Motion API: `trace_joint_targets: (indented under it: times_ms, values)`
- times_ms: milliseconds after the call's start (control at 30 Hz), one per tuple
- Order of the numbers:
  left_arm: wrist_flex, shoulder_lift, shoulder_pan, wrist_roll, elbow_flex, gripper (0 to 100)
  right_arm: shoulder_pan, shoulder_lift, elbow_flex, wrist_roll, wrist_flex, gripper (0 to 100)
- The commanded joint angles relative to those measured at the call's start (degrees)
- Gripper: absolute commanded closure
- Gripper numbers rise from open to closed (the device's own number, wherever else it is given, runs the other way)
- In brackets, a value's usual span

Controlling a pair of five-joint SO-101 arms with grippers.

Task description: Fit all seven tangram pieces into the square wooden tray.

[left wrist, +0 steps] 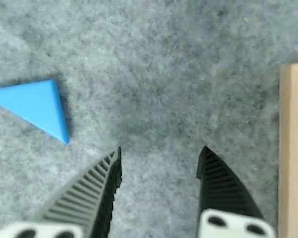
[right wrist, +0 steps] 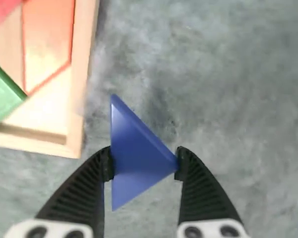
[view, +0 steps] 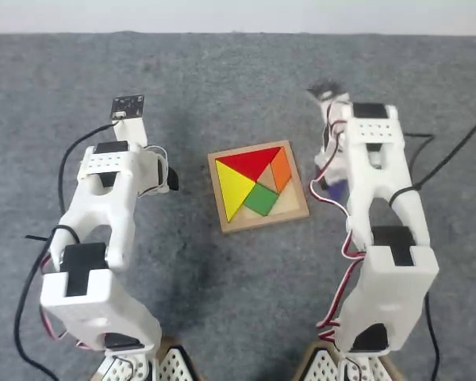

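The square wooden tray (view: 298, 211) lies mid-table and holds a red triangle (view: 246, 163), a yellow triangle (view: 232, 189), a green square (view: 261, 198) and an orange piece (view: 281, 169). My right gripper (right wrist: 144, 161) is shut on a dark blue triangle (right wrist: 134, 148), just off the tray's corner (right wrist: 74, 144); that triangle peeks out under the right arm (view: 336, 190). My left gripper (left wrist: 161, 158) is open over bare mat, with nothing between its fingers. A light blue triangle (left wrist: 36, 104) lies flat a short way beyond one fingertip (left wrist: 114, 163), and the tray's rim (left wrist: 293, 148) is at the other side.
A grey felt mat (view: 238, 87) covers the table. The two white arm bodies (view: 103, 230) (view: 385, 230) flank the tray, with cables trailing beside them. Open mat stretches behind and in front of the tray.
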Motion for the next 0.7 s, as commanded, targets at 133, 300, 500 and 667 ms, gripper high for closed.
trace_joint_targets:
  times_ms: [133, 300, 500, 667]
  values:
    - [-0.79, -0.88, 0.35, -0.26, -0.31, 75, -9.19, -0.22, -4.92, -28.84, 4.79, 98.3]
    - [-0.79, -0.88, 0.35, -0.35, -0.31, 75, -15.25, 5.76, -5.1, -43.25, 4.88, 98.6]
    - [-0.79, -0.97, 0.35, -0.35, -0.31, 75, -17.19, 7.78, -5.27, -58.02, 4.44, 98.3]
    - [-0.79, -0.97, 0.35, -0.35, -0.31, 75, -17.1, 7.69, -5.27, -60.22, 4.26, 98.2]
